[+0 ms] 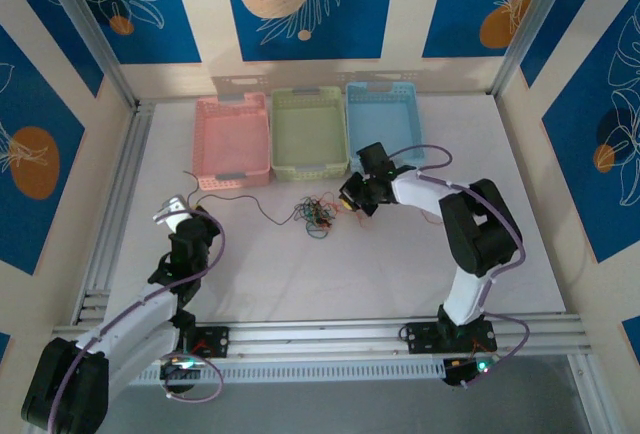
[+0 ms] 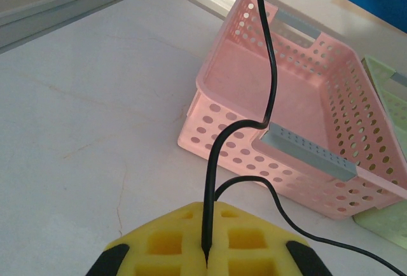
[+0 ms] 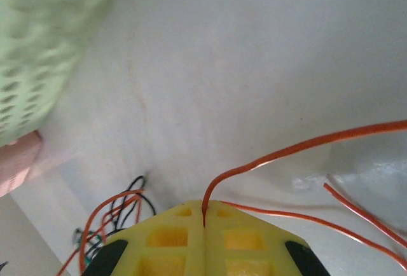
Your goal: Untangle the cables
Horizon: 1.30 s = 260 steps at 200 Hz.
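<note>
**Both grippers clamped on cable ends, clump sits in front of the green basket**

Left gripper [image 2: 206, 260]: we see it fully closed on the black cable [image 2: 270, 79]. The wire leaves the seam between the yellow pads and rises, kinked, to a free end. From overhead, this gripper sits well left of the green basket [image 1: 310, 168] and nearer to us than its near rim. The black cable trails from there across the bench [image 1: 300, 279] towards the cable clump [image 1: 318, 216].

Right gripper [image 3: 203, 222]: also closed tight, pinching the orange-red cable [image 3: 286, 152] at the pad seam. The wire arcs up and away to the right. This gripper hangs just in front of the green basket's near right corner.

Cable clump: it lies on the bench near the green basket's near rim, apart from it. We make out black, orange-red and greenish loops, loosely knotted.

Edges: the pink basket [image 1: 203, 144] is just beside the green basket's left wall, and the blue basket [image 1: 414, 124] is just beside its right wall. All three line the far side of the bench.

Room: bare bench runs from the cable clump towards us as far as the rail [image 1: 300, 332]. It is widest between the two arms. We also see bare bench left of the green basket, past the pink one, up to the side frame.
</note>
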Each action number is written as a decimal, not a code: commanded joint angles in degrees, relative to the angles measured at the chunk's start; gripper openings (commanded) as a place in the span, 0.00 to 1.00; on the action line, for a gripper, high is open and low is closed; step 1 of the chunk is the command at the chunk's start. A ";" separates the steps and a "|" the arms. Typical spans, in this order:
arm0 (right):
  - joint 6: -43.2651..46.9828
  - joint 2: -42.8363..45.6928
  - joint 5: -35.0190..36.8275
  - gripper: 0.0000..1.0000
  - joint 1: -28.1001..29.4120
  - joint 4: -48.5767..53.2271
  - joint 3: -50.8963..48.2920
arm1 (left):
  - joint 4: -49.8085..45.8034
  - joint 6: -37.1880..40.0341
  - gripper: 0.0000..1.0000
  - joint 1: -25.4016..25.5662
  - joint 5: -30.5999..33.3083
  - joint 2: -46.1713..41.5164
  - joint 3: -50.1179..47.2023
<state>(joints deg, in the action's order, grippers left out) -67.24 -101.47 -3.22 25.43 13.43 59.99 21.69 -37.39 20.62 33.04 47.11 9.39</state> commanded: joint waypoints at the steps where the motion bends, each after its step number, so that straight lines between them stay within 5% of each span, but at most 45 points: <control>1: 7.33 5.08 -0.23 0.00 -2.00 2.81 1.43 | 1.16 0.45 0.00 -0.93 -0.34 0.35 1.50; 38: 13.56 18.80 6.32 0.00 -12.12 4.64 -6.20 | 0.46 -0.37 0.00 -1.09 0.30 -1.08 1.03; 90: 12.15 36.40 7.25 0.00 -37.06 7.07 -18.12 | -0.43 -1.71 0.00 -1.81 1.27 -3.41 -0.14; 111: 11.52 40.16 5.52 0.00 -41.24 5.09 -20.88 | -0.53 -2.10 0.00 -2.14 0.99 -3.63 -0.22; 222: 32.61 27.49 -1.75 0.00 -2.95 -0.94 -6.49 | 5.22 2.88 0.00 -2.43 -11.53 -0.75 0.71; 260: 35.71 23.43 5.87 0.00 3.18 4.48 -2.25 | 9.53 4.44 0.00 -2.36 -17.91 0.14 0.35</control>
<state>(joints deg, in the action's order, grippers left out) -35.51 -76.44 -1.32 27.29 14.22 55.00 25.85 -35.11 18.94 21.10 46.72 9.37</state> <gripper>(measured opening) 0.059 0.064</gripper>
